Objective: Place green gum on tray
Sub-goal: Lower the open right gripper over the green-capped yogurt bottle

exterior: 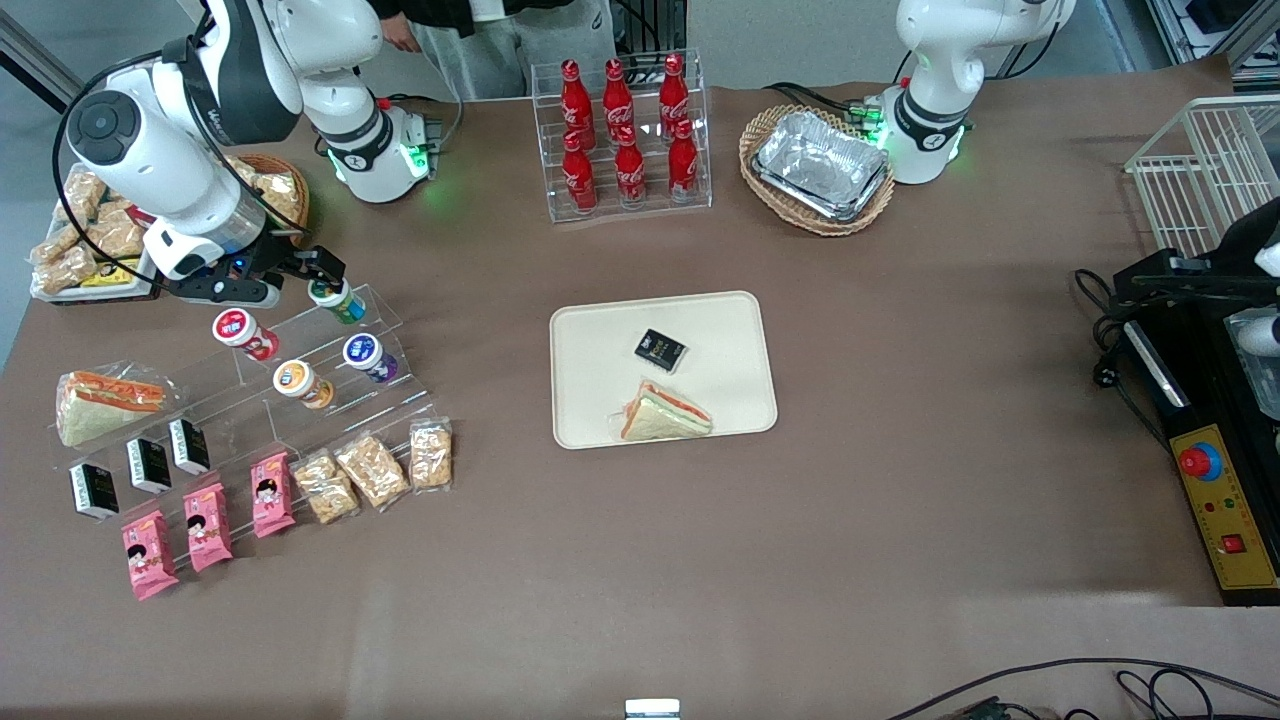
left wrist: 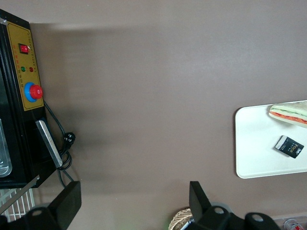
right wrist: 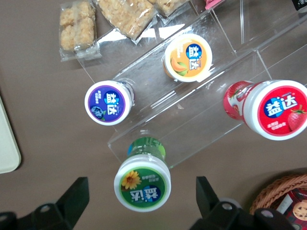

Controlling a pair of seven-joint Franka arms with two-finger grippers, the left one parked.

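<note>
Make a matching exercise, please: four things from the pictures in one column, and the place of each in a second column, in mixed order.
Things:
1. green gum
2. sandwich
3. foil tray
4. gripper

Places:
A. in the wicker basket
B. open, above the green gum
C. on the cream tray
D. on the clear stepped stand, top step

Pairs: 1-D, 2-C, 3-A, 4-B
</note>
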